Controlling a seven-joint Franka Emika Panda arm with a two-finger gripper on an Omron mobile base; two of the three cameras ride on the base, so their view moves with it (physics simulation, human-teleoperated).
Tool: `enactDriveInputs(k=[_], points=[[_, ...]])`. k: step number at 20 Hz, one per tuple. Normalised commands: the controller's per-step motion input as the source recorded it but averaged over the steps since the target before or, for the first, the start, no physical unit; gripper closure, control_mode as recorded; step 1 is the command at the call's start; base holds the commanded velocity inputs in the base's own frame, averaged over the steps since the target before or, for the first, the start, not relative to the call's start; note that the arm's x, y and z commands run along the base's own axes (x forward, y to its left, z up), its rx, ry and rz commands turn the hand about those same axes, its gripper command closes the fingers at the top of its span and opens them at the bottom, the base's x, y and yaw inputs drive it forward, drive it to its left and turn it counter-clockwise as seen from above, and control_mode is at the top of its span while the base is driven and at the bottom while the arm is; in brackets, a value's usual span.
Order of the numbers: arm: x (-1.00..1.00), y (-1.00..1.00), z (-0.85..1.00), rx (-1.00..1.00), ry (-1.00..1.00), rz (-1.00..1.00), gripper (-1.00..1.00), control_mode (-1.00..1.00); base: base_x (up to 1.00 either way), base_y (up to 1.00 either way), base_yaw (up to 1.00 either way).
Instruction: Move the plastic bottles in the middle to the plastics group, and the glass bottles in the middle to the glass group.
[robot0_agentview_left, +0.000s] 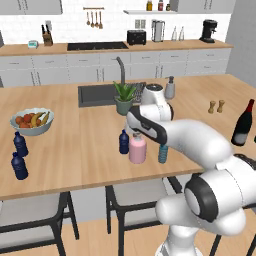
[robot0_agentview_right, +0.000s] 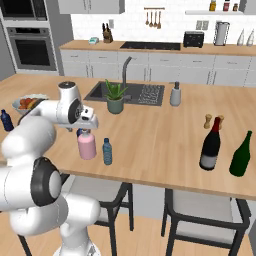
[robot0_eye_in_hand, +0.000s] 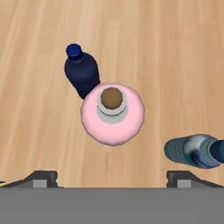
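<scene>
The tool (robot0_eye_in_hand: 112, 177) hangs above the bench (robot0_agentview_left: 75, 150) with its jaws spread wide and nothing between them, looking straight down. The pink glass bottle (robot0_eye_in_hand: 112, 114) stands upright directly beneath it, stopper facing the camera, so the bottle's long axis runs along the tool's own line of approach. Seen from the hand, the dark navy plastic bottle (robot0_eye_in_hand: 81, 75) is just beyond the pink one and to the left, almost touching it; the teal-blue plastic bottle (robot0_eye_in_hand: 194, 151) is off to the right, close to one fingertip. The pink bottle looks like the pick: a straight descent should bracket it. The wine bottle (robot0_agentview_left: 243, 123), the glass group, stands well off to the arm's right.
</scene>
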Motion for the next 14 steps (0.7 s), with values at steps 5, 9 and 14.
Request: enactDriveInputs(k=[5, 9, 14], points=[[0.19, 0.0, -0.17, 0.0, -0.01, 0.0, -1.0, -1.0, 0.0, 0.0, 0.0], [0.14, 0.0, -0.24, 0.0, 0.0, 0.0, -1.0, -1.0, 0.0, 0.0, 0.0], [0.08, 0.0, -0.22, 0.0, -0.01, 0.0, -1.0, -1.0, 0.0, 0.0, 0.0]])
